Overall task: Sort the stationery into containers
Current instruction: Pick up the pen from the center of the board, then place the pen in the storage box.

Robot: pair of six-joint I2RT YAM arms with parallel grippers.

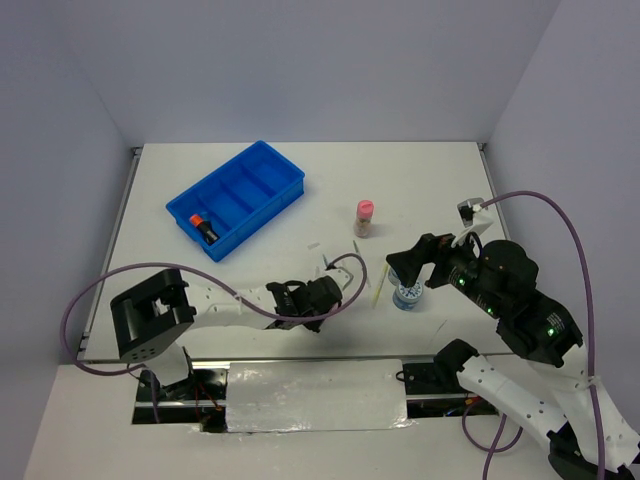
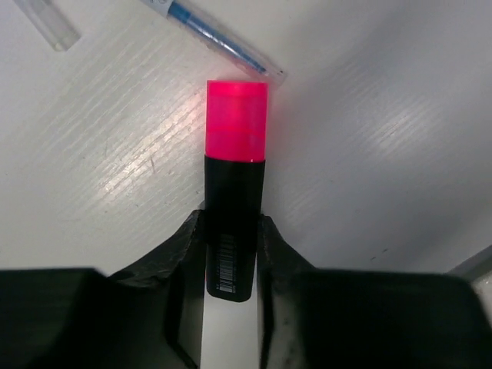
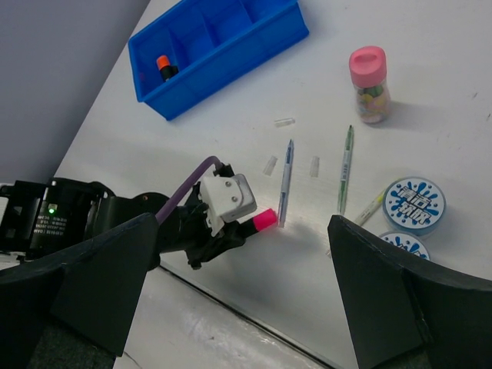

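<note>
Though right fingers [image 3: 100, 277] wide apart, left fingers [image 2: 188, 250] tight on cylindrical pink-capped highlighter [image 2: 234, 200].

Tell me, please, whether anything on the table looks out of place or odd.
Three small clear pieces lie loose on the table beside the blue pen, possibly detached pen caps. Nothing looks spilled or broken.
</note>
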